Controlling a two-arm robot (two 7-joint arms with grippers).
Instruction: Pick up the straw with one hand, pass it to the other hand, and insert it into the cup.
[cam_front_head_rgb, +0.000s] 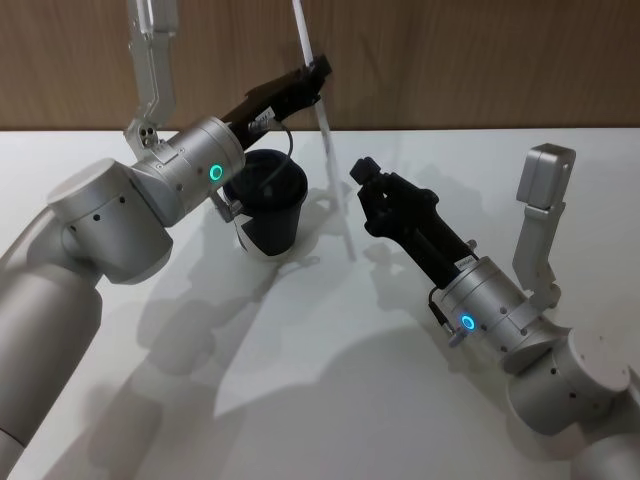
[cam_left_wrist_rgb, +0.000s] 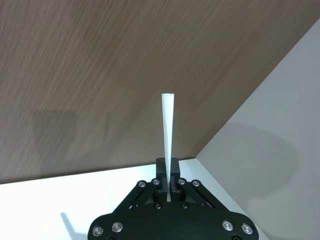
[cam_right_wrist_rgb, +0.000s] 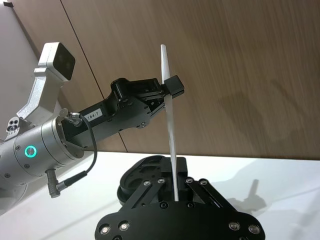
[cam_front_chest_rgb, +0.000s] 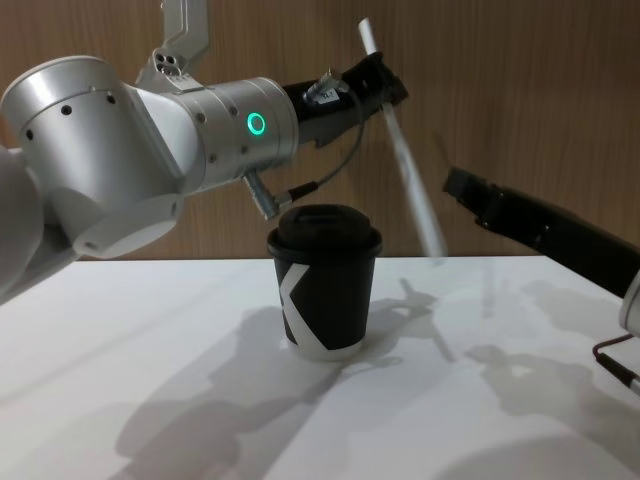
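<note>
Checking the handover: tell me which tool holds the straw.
The left tool, raised above the cup, grips the straw; the right tool sits apart from it.

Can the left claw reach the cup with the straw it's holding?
Probably yes. The left claw grips the straw up high, its lower end hangs beside the cup, nothing stands between them, and the right claw sits off to the side.
</note>
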